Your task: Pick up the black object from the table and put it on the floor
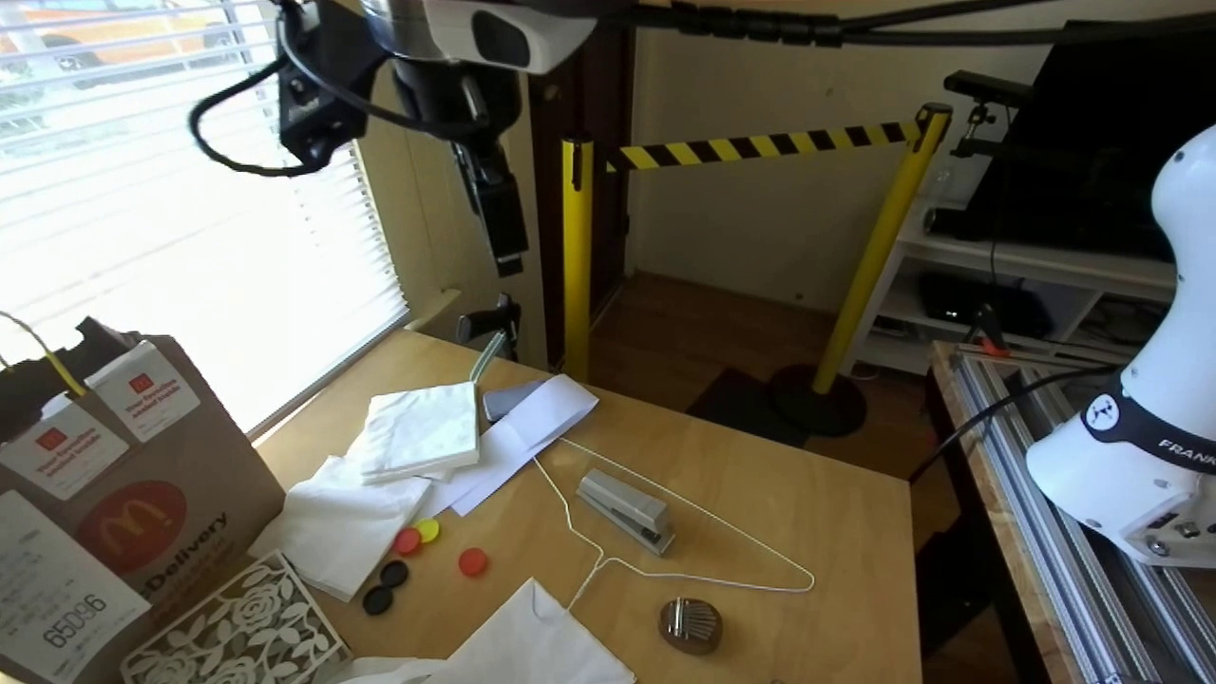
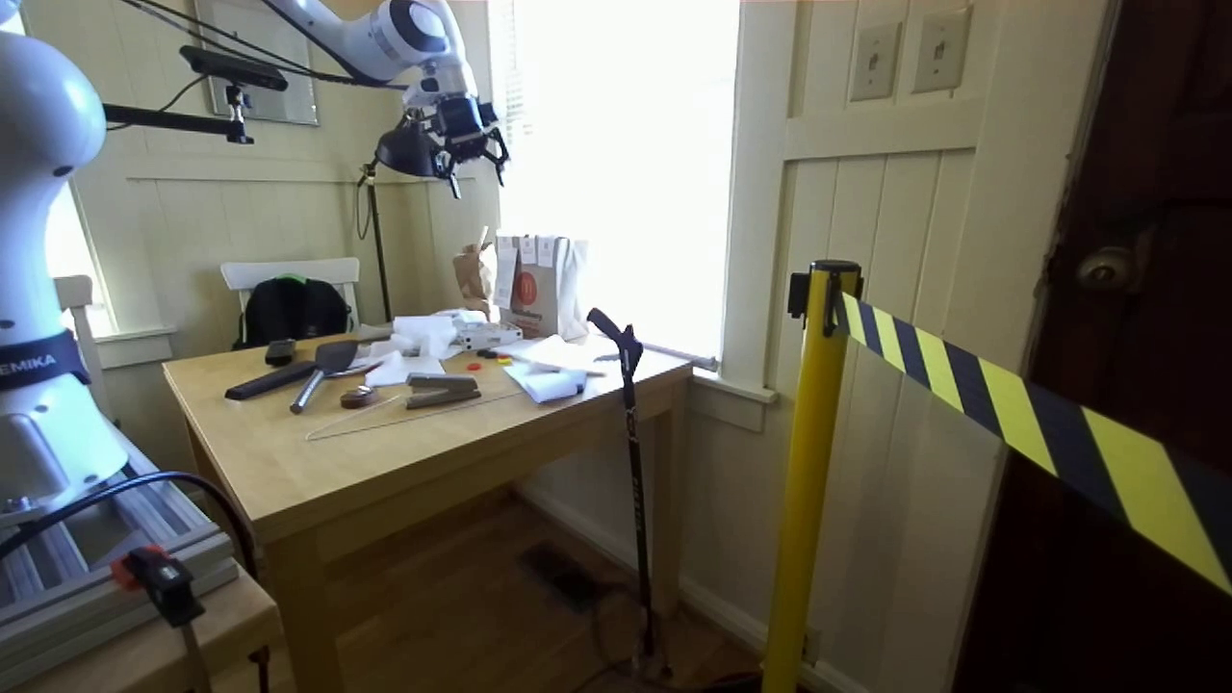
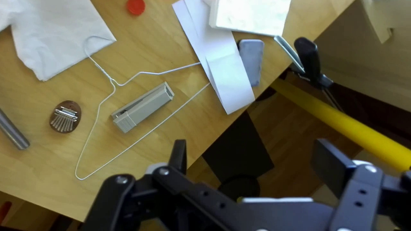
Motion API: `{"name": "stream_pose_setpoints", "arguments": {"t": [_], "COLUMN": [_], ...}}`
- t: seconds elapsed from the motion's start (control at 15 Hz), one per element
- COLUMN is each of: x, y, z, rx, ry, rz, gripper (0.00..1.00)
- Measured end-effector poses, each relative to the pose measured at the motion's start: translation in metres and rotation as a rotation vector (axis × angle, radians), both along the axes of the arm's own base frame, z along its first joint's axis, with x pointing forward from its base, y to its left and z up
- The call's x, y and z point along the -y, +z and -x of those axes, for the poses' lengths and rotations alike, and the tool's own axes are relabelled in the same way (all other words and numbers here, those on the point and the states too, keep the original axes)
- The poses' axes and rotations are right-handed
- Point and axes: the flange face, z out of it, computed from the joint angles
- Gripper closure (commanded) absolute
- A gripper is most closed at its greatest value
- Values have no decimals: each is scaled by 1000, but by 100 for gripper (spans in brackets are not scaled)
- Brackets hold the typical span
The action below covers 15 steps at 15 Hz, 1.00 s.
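Note:
The long, thin black rod in view is a black pole (image 2: 635, 472) with a handle. It stands nearly upright at the table's edge, its lower end down by the brown floor (image 2: 433, 577). Its handle shows in an exterior view (image 1: 508, 318) and the wrist view (image 3: 307, 56), where a pale strap runs to the table (image 3: 38, 173). My gripper (image 3: 250, 146) is open, with nothing between its fingers. It hangs high above the table in both exterior views (image 1: 510, 261) (image 2: 479, 187). In the wrist view its fingers straddle the table edge and floor, apart from the pole.
On the table are a stapler (image 3: 144, 106), a wire hanger (image 3: 151, 131), a thumb piano (image 3: 65, 116), papers, napkins (image 1: 423, 432), black and red caps and a paper bag (image 1: 190, 456). Yellow posts (image 1: 577, 256) with striped tape (image 1: 760, 147) stand beyond the table edge.

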Motion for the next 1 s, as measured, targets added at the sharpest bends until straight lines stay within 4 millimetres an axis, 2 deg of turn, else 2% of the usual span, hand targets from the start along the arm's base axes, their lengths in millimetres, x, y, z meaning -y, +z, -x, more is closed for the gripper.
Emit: {"name": "stream_pose_setpoints", "arguments": {"t": [0.27, 0.4, 0.53, 0.67, 1.0], "x": [51, 65, 68, 64, 69], "y": [-6, -13, -23, -25, -23], "z": [10, 20, 31, 30, 28], "rx": [49, 89, 107, 102, 106], "ry": [-141, -212, -249, -241, -248], "rz": [-2, -10, -8, -10, -13], "gripper": [0, 0, 0, 0, 0]}}
